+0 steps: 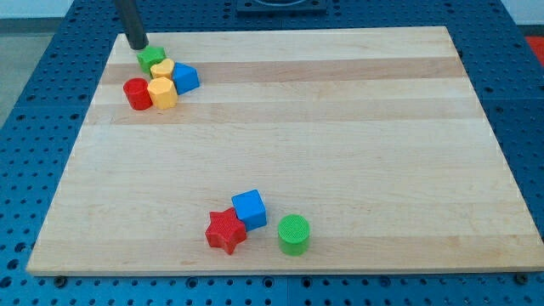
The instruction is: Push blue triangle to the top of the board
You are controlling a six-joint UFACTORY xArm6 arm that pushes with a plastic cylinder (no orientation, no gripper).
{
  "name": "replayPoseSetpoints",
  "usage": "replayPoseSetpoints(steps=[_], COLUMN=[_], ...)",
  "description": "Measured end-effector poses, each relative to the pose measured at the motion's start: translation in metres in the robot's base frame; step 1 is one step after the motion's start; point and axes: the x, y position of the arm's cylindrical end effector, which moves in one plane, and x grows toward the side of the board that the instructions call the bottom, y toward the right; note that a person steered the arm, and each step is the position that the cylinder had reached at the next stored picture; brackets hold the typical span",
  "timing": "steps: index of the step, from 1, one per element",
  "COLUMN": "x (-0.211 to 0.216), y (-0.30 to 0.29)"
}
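Note:
The blue triangle [185, 78] lies near the top left corner of the wooden board [340, 127]. It sits at the right of a tight cluster with a green block [152, 58], two yellow blocks [162, 70] [162, 93] and a red cylinder [137, 93]. My tip [137, 46] is at the view's top left, just up and left of the green block, close to it. The rod rises out of the top of the view.
Near the view's bottom centre are a blue cube [250, 209], a red star [226, 231] touching it, and a green cylinder [294, 235]. A blue pegboard table [34, 102] surrounds the board.

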Motion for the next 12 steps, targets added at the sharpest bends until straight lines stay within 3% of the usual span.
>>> replayPoseSetpoints(steps=[3, 6, 7, 8, 10, 12], x=[0.065, 0.211, 0.212, 0.183, 0.086, 0.044], y=[0.048, 0.140, 0.140, 0.137, 0.114, 0.105])
